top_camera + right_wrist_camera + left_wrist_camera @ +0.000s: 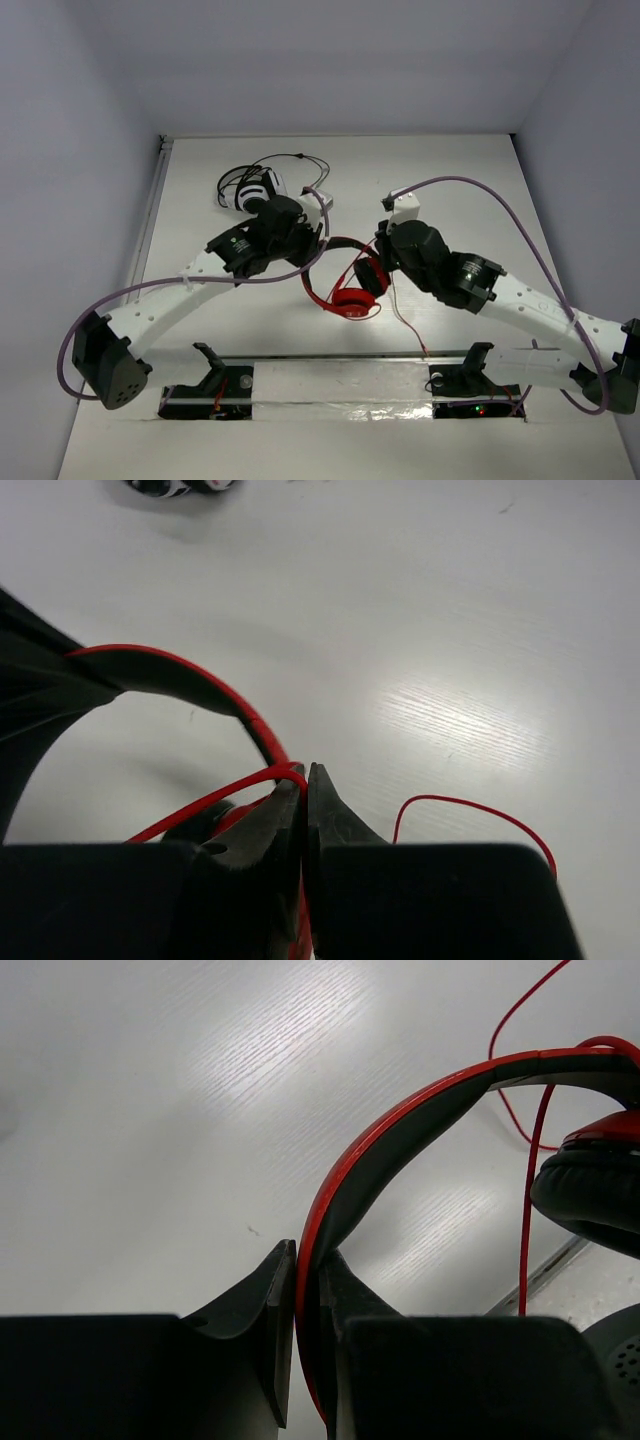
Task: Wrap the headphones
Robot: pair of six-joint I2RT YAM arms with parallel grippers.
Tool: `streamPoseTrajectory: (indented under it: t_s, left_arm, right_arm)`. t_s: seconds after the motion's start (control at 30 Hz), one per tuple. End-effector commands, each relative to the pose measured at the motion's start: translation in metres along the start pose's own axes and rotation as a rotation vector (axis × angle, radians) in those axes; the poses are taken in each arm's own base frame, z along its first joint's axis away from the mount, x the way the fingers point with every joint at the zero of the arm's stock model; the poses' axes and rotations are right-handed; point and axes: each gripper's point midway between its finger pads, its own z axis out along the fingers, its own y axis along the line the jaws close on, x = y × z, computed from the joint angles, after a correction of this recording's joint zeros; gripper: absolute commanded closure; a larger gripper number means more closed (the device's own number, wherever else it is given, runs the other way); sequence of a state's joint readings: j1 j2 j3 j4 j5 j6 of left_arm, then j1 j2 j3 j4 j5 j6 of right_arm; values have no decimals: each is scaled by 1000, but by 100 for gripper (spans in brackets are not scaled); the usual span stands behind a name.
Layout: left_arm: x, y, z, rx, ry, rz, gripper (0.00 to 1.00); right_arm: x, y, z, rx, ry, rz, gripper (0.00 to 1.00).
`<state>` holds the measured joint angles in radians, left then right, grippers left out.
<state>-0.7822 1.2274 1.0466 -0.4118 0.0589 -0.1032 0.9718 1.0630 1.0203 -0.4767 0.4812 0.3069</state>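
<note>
The red headphones (352, 285) with black pads are held up at the table's middle between both arms. My left gripper (305, 238) is shut on the headband (400, 1125), pinched between its jaws in the left wrist view. An ear pad (590, 1190) shows at the right there. My right gripper (383, 245) is shut on the thin red cable (215, 798), which runs over its left fingertip (290, 800). The rest of the cable (405, 325) trails down toward the near rail, and a loop of the cable (470, 810) hangs in the air by the ear pads.
Black-and-white headphones (255, 188) with a dark cable lie at the back left, behind my left arm. A metal rail (345, 360) with two black stands runs along the near edge. White walls enclose the table.
</note>
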Motion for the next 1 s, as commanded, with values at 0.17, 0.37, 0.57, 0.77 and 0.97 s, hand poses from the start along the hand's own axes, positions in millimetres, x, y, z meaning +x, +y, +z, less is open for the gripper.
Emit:
streamPoseTrajectory:
  t_s: [0.17, 0.37, 0.57, 0.77, 0.97]
  left_arm:
    - [-52, -26, -40, 200, -216, 12, 100]
    - [-66, -24, -53, 252, -274, -5, 100]
    - [-82, -37, -74, 368, -338, 6, 100]
    - [-107, -54, -102, 468, -426, 14, 100]
    - [-138, -52, -123, 444, -503, -21, 100]
  right_arm:
    - [-25, -26, 5, 173, -173, 116, 87]
    - [-32, -22, 3, 54, -230, 192, 83]
    - [-26, -7, 8, -134, -272, 223, 78]
    - [-37, 4, 5, -237, -336, 257, 64]
    - [-32, 9, 11, -335, -385, 297, 47]
